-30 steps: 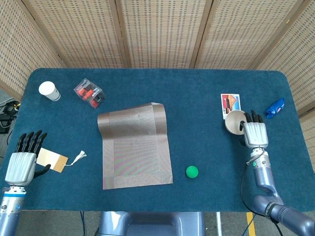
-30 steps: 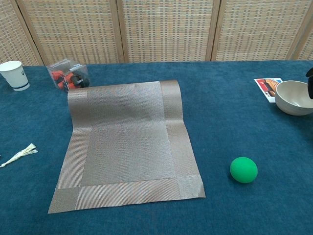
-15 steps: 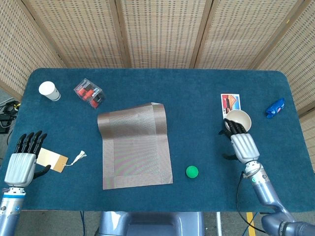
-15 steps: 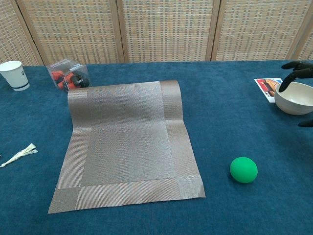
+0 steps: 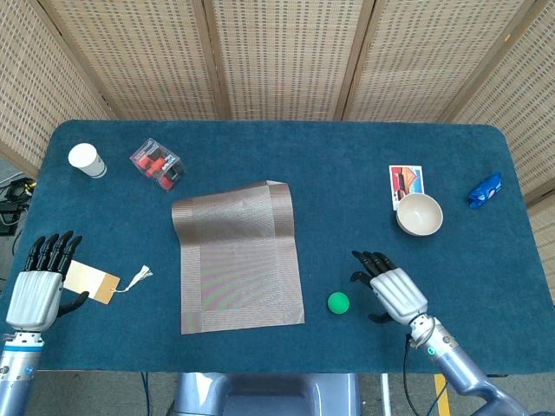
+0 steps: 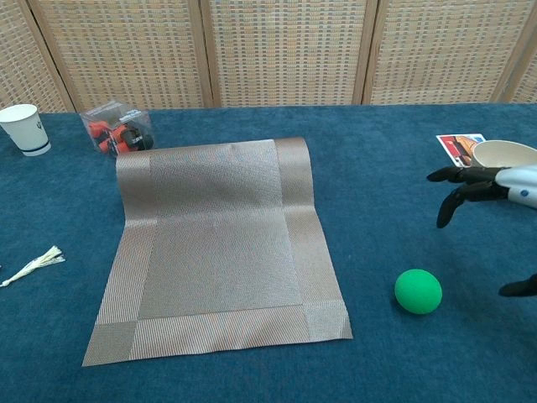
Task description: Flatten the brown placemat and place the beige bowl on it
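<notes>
The brown placemat (image 5: 236,256) (image 6: 220,245) lies in the middle of the table, with its far right edge still folded over. The beige bowl (image 5: 420,213) (image 6: 506,154) stands upright at the right, next to a picture card. My right hand (image 5: 392,289) (image 6: 491,190) hovers open between the bowl and a green ball, fingers spread, holding nothing. My left hand (image 5: 39,284) is open near the table's front left edge, beside a tan tag; the chest view does not show it.
A green ball (image 5: 338,302) (image 6: 418,290) lies right of the placemat. A white cup (image 5: 87,159) and a clear box of red items (image 5: 157,164) stand at the back left. A picture card (image 5: 405,184), a blue object (image 5: 485,190), and a tan tag (image 5: 92,281) with tassel also lie about.
My right hand has left the bowl and moved toward the front and left, now near the green ball. The bowl stays in place. The left hand has not moved.
</notes>
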Controlling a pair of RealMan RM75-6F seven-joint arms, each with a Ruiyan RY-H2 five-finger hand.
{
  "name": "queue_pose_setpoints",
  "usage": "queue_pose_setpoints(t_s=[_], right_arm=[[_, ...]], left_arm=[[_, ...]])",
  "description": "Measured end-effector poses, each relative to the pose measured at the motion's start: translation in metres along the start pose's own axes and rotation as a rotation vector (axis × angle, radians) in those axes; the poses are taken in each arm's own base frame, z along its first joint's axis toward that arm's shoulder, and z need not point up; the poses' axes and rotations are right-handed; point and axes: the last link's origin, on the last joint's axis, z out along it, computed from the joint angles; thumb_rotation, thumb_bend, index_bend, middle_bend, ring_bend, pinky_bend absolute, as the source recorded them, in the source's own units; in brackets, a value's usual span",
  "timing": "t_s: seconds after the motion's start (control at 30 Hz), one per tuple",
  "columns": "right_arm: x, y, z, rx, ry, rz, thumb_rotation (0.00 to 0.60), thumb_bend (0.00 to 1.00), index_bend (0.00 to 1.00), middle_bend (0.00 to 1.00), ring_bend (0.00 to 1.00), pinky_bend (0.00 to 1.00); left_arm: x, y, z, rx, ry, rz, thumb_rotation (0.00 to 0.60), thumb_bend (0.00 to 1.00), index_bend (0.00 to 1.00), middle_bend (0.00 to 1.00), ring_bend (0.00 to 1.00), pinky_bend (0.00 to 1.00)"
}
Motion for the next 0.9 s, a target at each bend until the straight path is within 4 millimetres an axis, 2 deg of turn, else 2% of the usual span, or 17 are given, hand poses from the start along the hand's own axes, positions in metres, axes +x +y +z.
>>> queue_pose_setpoints(t_s=[0.1,0.37,0.5,0.77,0.9], right_arm=[[-0.009,-0.011,0.006,0.018,-0.025,0.016,0.600,0.23,0.32,0.09,0.00,0.12],[-0.021,-0.024,0.023,0.031,-0.045,0.026,0.600,0.23,0.29,0.09,0.00,0.12],[-0.023,-0.023,0.029,0.017,-0.048,0.014,0.600,0.23,0.29,0.09,0.00,0.12],[-0.032,-0.008,0.037,-0.037,-0.055,0.025,0.600,0.23,0.36,0.12,0.00,0.13],[-0.036,-0.008,0.037,-0.040,-0.055,0.040,0.600,0.23,0.39,0.13,0.00,0.14]], left_arm=[[0.000,0.000,0.001,0.000,-0.001,0.001,0.600,0.17,0.06,0.00,0.00,0.00],[0.001,-0.002,0.002,0.005,0.001,-0.009,0.600,0.17,0.06,0.00,0.00,0.00],[0.001,-0.003,0.002,0.006,0.000,-0.010,0.600,0.17,0.06,0.00,0.00,0.00],[0.000,-0.004,0.006,0.013,-0.002,-0.014,0.600,0.17,0.06,0.00,0.00,0.00],[0.001,-0.004,0.005,0.012,0.002,-0.014,0.600,0.17,0.06,0.00,0.00,0.00]])
